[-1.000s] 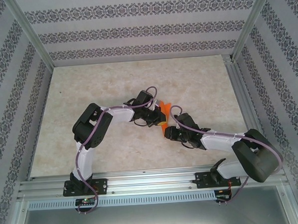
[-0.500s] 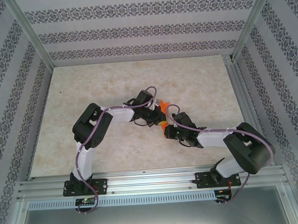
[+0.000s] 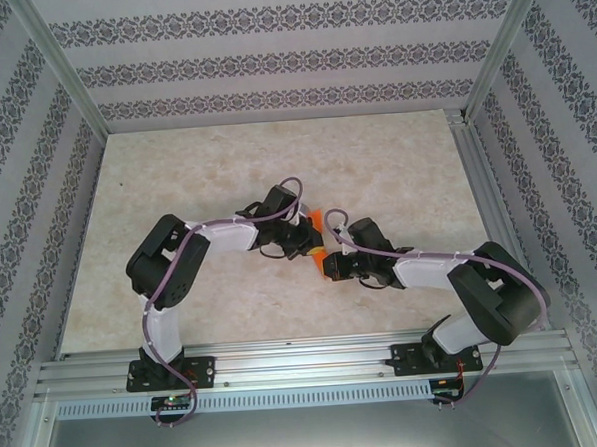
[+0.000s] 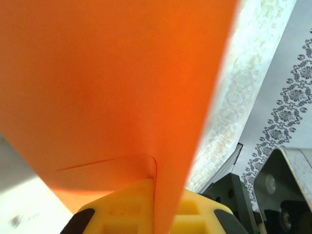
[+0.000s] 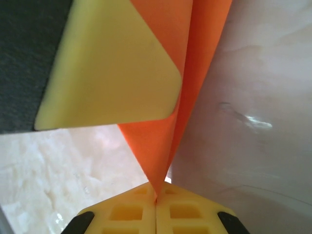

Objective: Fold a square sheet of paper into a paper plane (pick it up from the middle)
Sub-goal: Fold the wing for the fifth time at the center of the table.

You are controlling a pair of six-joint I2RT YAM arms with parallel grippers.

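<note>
The bright orange sheet of paper (image 3: 318, 220) hangs folded above the middle of the table, held between both grippers. My left gripper (image 3: 307, 233) is shut on it. In the left wrist view the paper (image 4: 122, 73) rises as a wide orange face out of the yellow fingertips of the left gripper (image 4: 156, 197). My right gripper (image 3: 325, 260) is shut on a sharp folded tip. In the right wrist view that paper (image 5: 163, 141) narrows to a point pinched in the right gripper (image 5: 156, 199). A yellow left finger (image 5: 107, 63) lies against it above. The grippers hide the paper's full outline.
The beige marbled table (image 3: 206, 168) spreads around the two arms. Patterned walls and metal frame posts (image 3: 60, 66) close it in on three sides. An aluminium rail (image 3: 306, 361) carrying the arm bases runs along the near edge. Dark parts of the right arm (image 4: 287, 195) sit close beside the left gripper.
My right gripper has shut on the paper's pointed tip. Both wrists and the paper have drifted slightly left, and the left arm's elbow has swung left.
</note>
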